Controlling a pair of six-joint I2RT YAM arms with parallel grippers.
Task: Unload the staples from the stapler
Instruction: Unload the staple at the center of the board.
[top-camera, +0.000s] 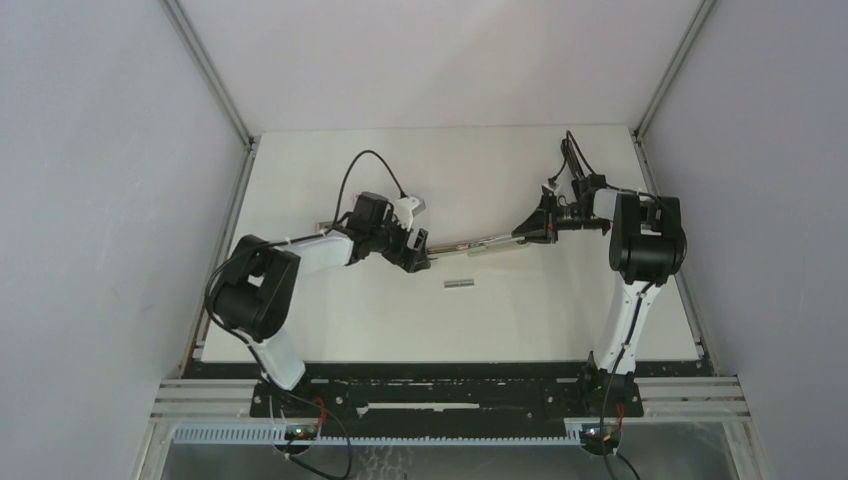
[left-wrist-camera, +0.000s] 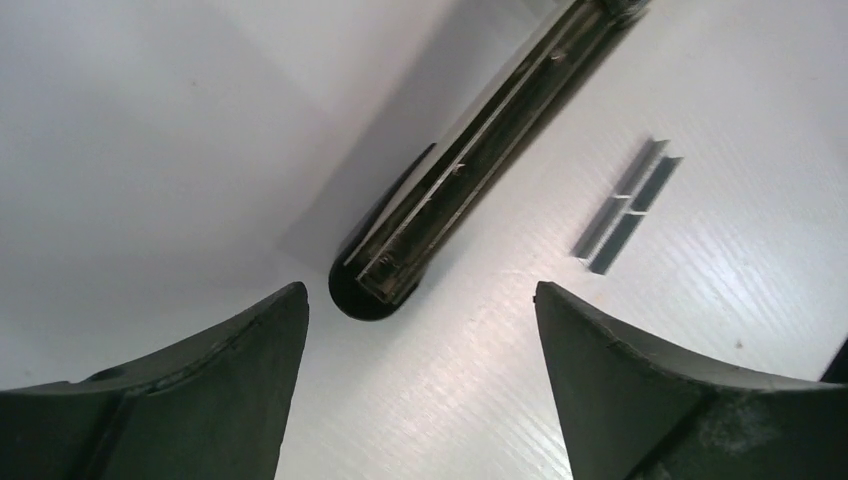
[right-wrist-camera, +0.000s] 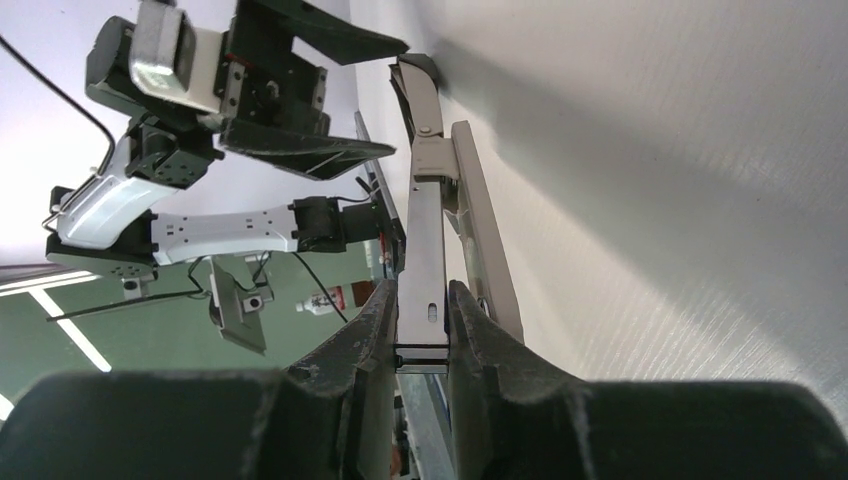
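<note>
While the left claw (left-wrist-camera: 420, 292) is hanging over the left half of the table (top-camera: 560, 320) with its fingers spread wide and nothing between them, the rounded end of the stapler (left-wrist-camera: 470, 160) is sitting just beyond its fingertips, apart from both. From there the stapler is stretching rightward, swung open, with its long metal channel facing the left wrist camera; whether any strip is remaining inside that channel is too hard to tell. Just beside the stapler, on its near side, the staples (left-wrist-camera: 628, 207) are lying flat on the bare table as a few short grey strips, side by side and slightly staggered, touching neither claw. They are looking very light, thin and stiff, with smooth metal faces that are likely to slide under a finger, and the joints between single staples are probably going to snap if a strip is bent or squeezed hard. A sensible hold is across a strip's narrow width near its middle, fingertips going down to the table on either side, closing gently. Further right, the right claw (right-wrist-camera: 422, 292) is clamping its fingers together on a flat metal arm of the stapler near its free end, holding the tool tilted, its far tip lying against the table.
</note>
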